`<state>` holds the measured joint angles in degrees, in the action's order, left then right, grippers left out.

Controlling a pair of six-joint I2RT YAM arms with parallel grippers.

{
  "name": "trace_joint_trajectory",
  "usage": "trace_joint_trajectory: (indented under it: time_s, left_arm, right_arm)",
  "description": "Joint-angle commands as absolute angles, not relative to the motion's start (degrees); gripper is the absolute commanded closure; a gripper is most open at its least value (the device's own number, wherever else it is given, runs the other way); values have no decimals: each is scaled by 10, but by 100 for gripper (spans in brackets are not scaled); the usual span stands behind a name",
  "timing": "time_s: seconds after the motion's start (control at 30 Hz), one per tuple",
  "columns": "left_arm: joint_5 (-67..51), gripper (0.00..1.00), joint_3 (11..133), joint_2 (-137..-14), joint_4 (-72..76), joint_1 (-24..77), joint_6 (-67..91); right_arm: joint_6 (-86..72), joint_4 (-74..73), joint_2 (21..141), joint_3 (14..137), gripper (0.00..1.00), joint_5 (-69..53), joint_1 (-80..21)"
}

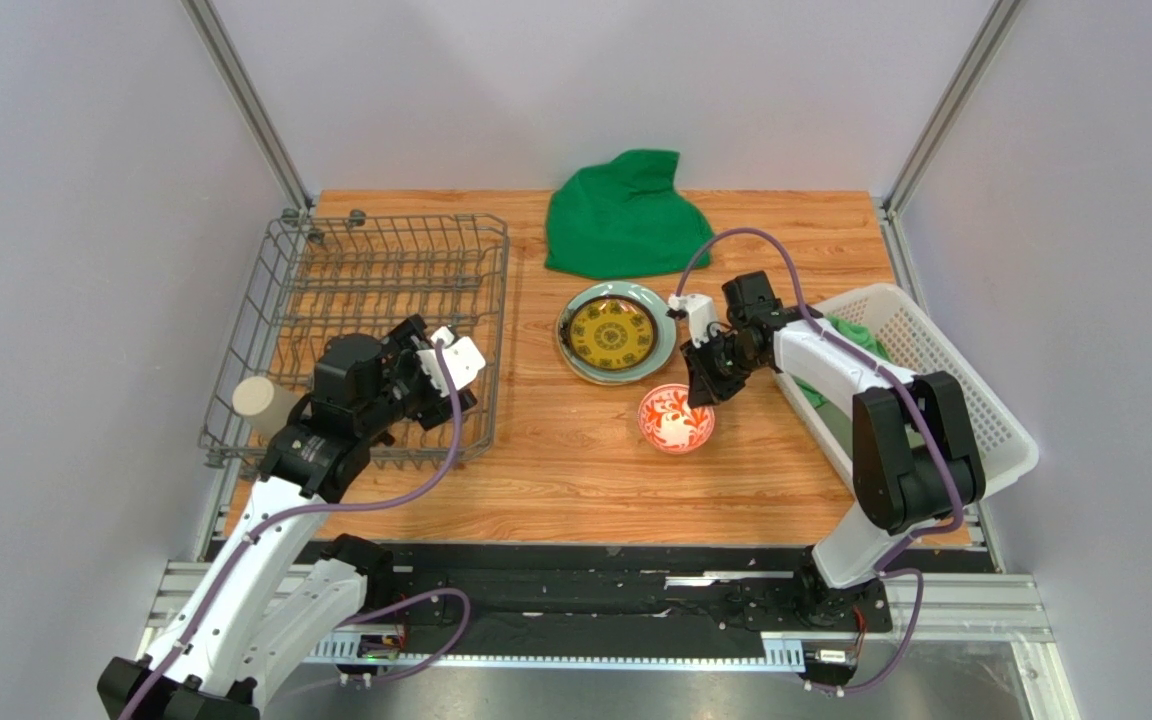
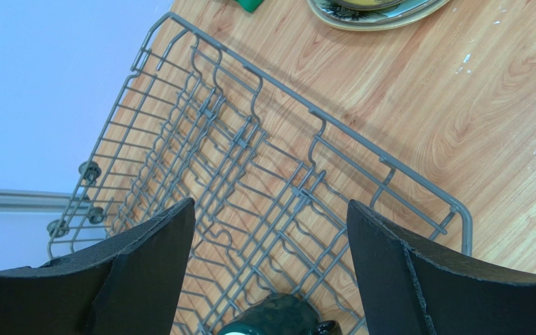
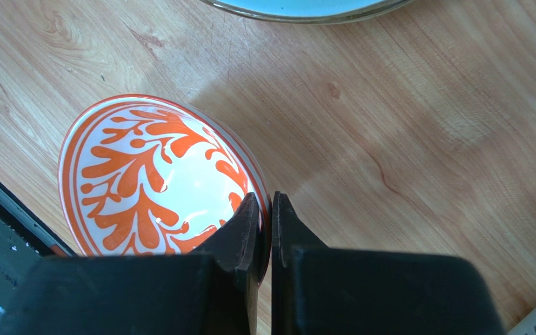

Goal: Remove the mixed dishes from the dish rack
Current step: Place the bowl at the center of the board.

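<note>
The right gripper point(image 3: 269, 204) is clamping the two-o'clock rim of the glossy red-and-white leaf-patterned round bowl point(image 3: 145, 174); the left gripper point(image 2: 271, 213), jaws apart, is hovering over the grey wire dish rack point(image 2: 250, 150).

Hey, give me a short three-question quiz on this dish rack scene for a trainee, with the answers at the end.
1. True or false: the right gripper is shut on the rim of the bowl.
2. What sits in the rack below the open left gripper? A) mug B) spoon C) glass
3. Fill in: the patterned plate rests on the ___.
Key: 1 true; 2 A; 3 pale green plate.
</note>
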<state>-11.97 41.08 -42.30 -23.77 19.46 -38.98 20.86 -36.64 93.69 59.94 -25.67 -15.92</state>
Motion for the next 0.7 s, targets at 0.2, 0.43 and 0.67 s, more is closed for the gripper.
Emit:
trace_joint_trajectory:
  time_s: [0.2, 0.43, 0.67]
  left_arm:
    - [-137, 12, 441, -415, -227, 159, -374]
    - [-148, 12, 459, -405, -240, 130, -374]
    - [-151, 9, 494, -416, -279, 72, -387]
  right_arm:
    - [216, -357, 944, 604, 78, -278, -156]
    - [215, -358, 943, 606, 51, -272, -156]
    - [209, -357, 920, 614, 23, -261, -156]
